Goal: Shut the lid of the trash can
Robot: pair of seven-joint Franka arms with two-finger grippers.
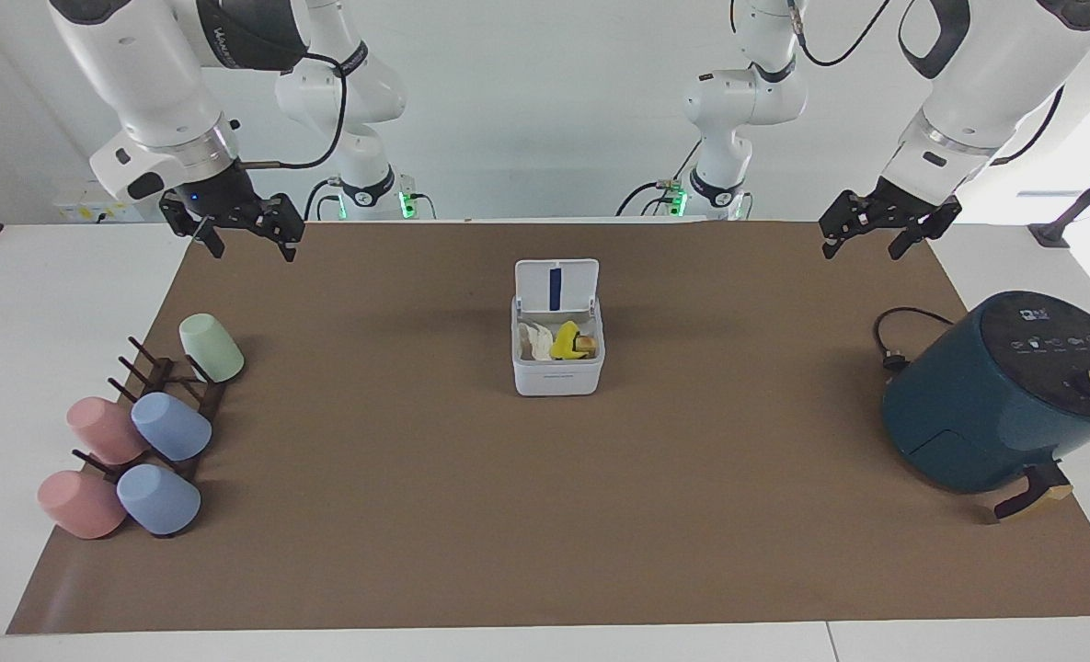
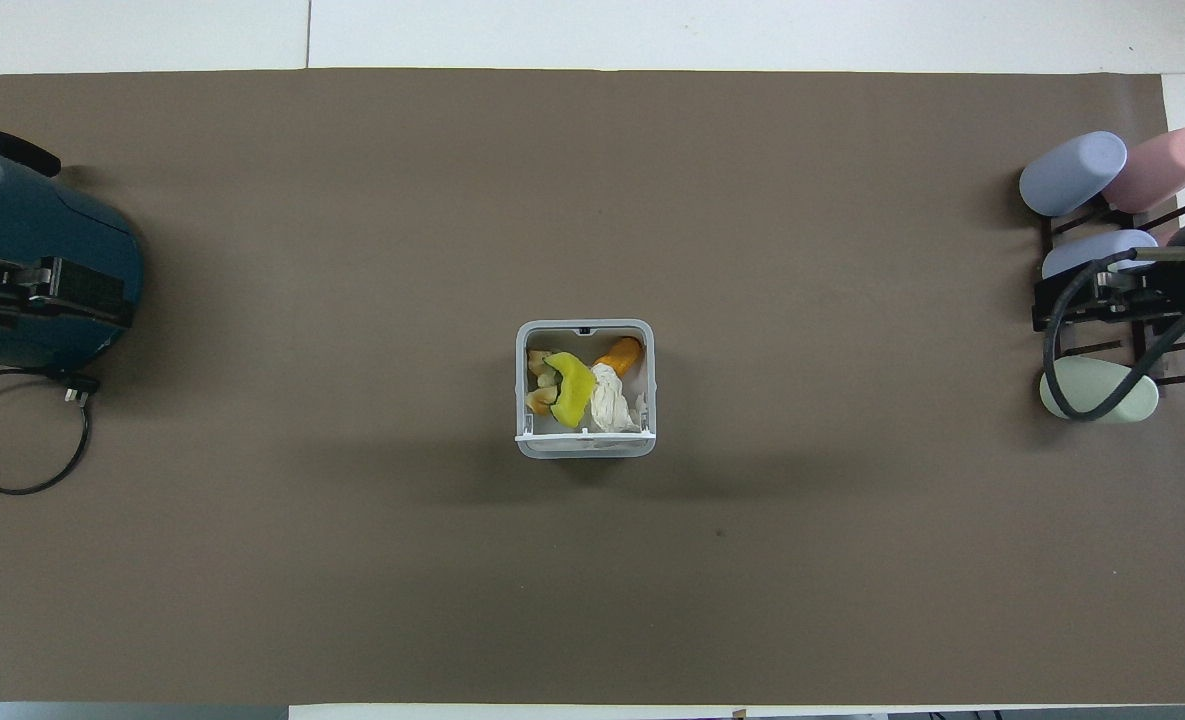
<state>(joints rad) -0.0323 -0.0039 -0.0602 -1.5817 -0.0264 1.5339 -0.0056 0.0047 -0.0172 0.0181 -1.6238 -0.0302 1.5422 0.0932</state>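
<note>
The small white trash can [image 1: 558, 379] stands in the middle of the brown mat, also in the overhead view [image 2: 586, 326]. Its lid [image 1: 556, 283] stands open and upright on the side nearer to the robots, blue stripe showing; from overhead the lid [image 2: 586, 437] appears edge-on. Yellow, orange and white scraps lie inside the can. My right gripper [image 1: 248, 241] is open and empty, raised over the mat's edge at the right arm's end [image 2: 1112, 298]. My left gripper [image 1: 866, 244] is open and empty, raised at the left arm's end [image 2: 44, 300]. Both are well apart from the can.
A dark teal air fryer [image 1: 995, 395] with a black cord [image 1: 894, 340] stands at the left arm's end. A dark rack [image 1: 172, 405] with pink, blue and green cups [image 1: 172, 428] stands at the right arm's end.
</note>
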